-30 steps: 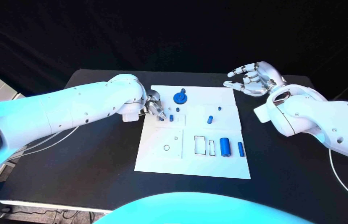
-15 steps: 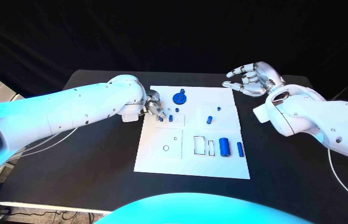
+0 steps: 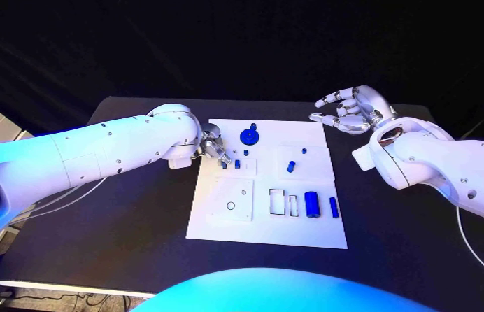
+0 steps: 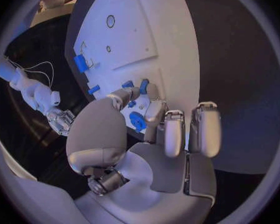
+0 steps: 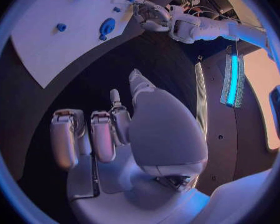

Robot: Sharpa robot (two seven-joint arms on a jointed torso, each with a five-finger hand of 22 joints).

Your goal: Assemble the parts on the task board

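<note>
Little has moved since the earlier frames: both arms sit almost where they were, with the left hand (image 3: 214, 150) holding its place at the board's left edge, so the step in hand looks like a slow, fine placement rather than a reach. Nearest the robot on the white task board (image 3: 262, 231) lie the large blue cylinder (image 3: 314, 204) and, just beside it toward the right edge, a thinner blue pin (image 3: 335, 208); both lie flat with their long axes running from the near edge toward the far edge, next to two empty rectangular slots (image 3: 283, 203). Farther up, a short blue peg (image 3: 292, 166) lies slightly tilted near the board's middle. Level with it, the left hand has its fingers curled down over the board, and the left wrist view shows its fingertips (image 4: 129, 92) closed around a small blue part (image 4: 144, 86), whose long axis points down toward the board, apparently being seated. Beyond that stands the round blue gear (image 3: 249, 138), flat on the board. Farthest out, the right hand (image 3: 351, 110) hangs over the black bench (image 3: 131, 207) past the board's far right corner, fingers loosely spread and holding nothing.
</note>
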